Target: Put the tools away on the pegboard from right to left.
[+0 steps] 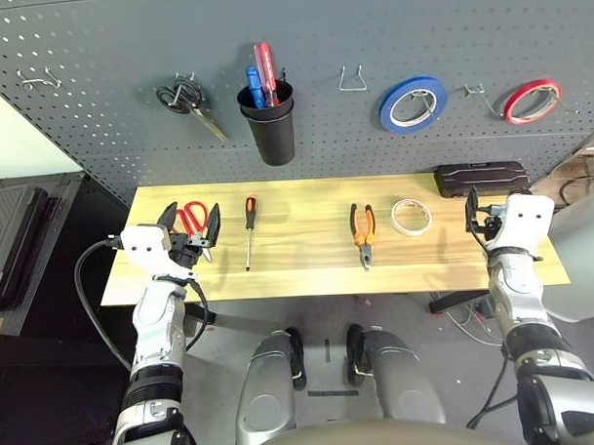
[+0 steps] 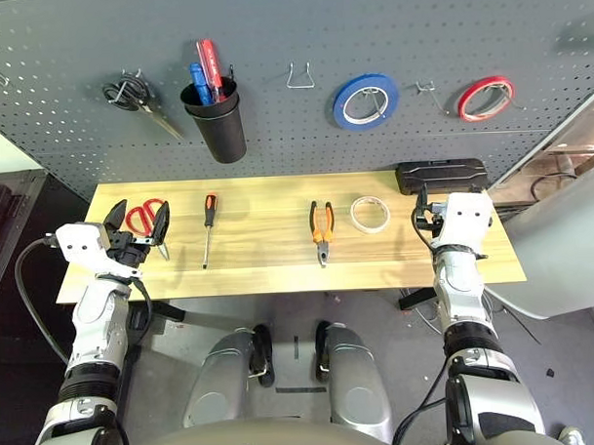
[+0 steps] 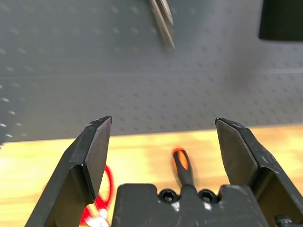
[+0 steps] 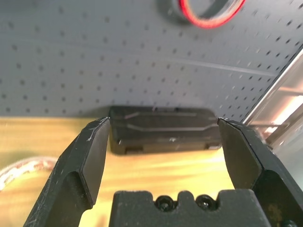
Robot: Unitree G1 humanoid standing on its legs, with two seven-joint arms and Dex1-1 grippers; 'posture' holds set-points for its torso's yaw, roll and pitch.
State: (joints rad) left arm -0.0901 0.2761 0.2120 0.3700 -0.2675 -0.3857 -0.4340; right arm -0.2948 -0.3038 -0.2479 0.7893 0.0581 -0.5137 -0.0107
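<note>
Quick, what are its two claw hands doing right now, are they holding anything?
Left gripper: open, holding nothing, over the table by the red-handled scissors.
Right gripper: open, holding nothing.

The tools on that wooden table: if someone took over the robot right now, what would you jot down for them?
Left tool: open, empty, above the red-handled scissors.
Right tool: open, empty, at the table's right end, facing the black case.
On the table, right to left: white tape roll, pliers, screwdriver, red-handled scissors.
Done: nothing hung on the pegboard yet.
Left: all four, white tape roll first. A bare hook hangs between the black cup and the blue tape roll.
</note>
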